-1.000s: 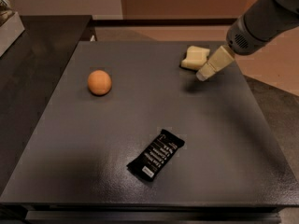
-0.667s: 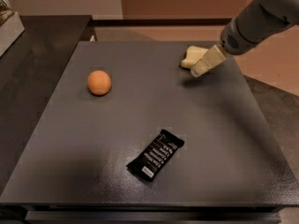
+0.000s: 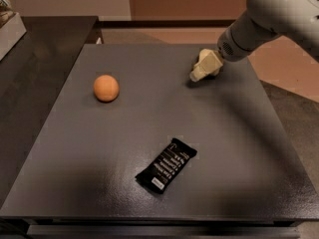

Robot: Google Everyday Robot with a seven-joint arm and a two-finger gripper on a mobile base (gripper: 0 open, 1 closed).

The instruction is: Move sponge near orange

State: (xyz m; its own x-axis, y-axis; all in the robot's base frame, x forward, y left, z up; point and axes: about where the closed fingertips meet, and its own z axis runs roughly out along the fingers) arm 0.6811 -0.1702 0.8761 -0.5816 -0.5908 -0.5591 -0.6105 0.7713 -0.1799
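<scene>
The orange (image 3: 106,87) sits on the left part of the dark grey table (image 3: 149,113). The pale cream sponge (image 3: 204,55) lies at the table's far right and is partly covered by my gripper. My gripper (image 3: 197,74) reaches down from the upper right on its white arm and is right at the sponge, low over the table. The cream gripper and the cream sponge overlap, so I cannot tell whether it holds the sponge. The sponge and the orange are far apart.
A black snack bar wrapper (image 3: 166,165) lies near the table's front, in the middle. A darker counter (image 3: 35,59) adjoins the table on the left, with a light box (image 3: 7,24) at its far left edge. Tan floor shows to the right.
My gripper has moved left and further onto the sponge, from beside its right edge to over it. The orange and the wrapper have not moved.
</scene>
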